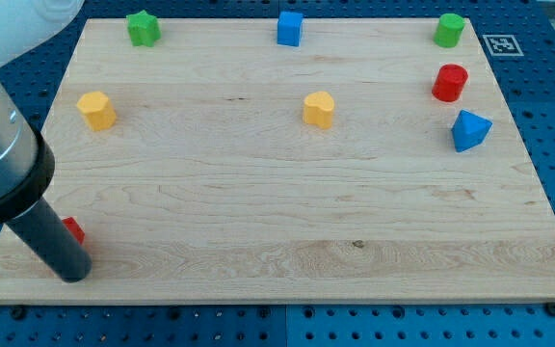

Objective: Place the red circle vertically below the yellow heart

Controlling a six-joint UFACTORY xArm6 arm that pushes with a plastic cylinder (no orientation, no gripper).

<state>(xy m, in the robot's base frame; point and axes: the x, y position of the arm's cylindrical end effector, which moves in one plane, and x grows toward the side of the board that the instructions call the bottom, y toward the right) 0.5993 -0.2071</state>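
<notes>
My tip (pixel 73 274) sits at the wooden board's (pixel 287 222) bottom-left corner; no fingers on this rig, just a bare rod, nothing gripped, and a small red block (pixel 73 230) peeks out just above-right of it, shape hidden. Further up from the tip: yellow block (pixel 95 110) near the left edge, green block (pixel 143 28) at the top, yellow heart (pixel 319 109) mid-board, blue cube (pixel 289 28) top centre. Farthest right of the tip: blue triangle (pixel 469 130), red circle (pixel 449 83) just above it, green cylinder (pixel 449 30) top-right.
</notes>
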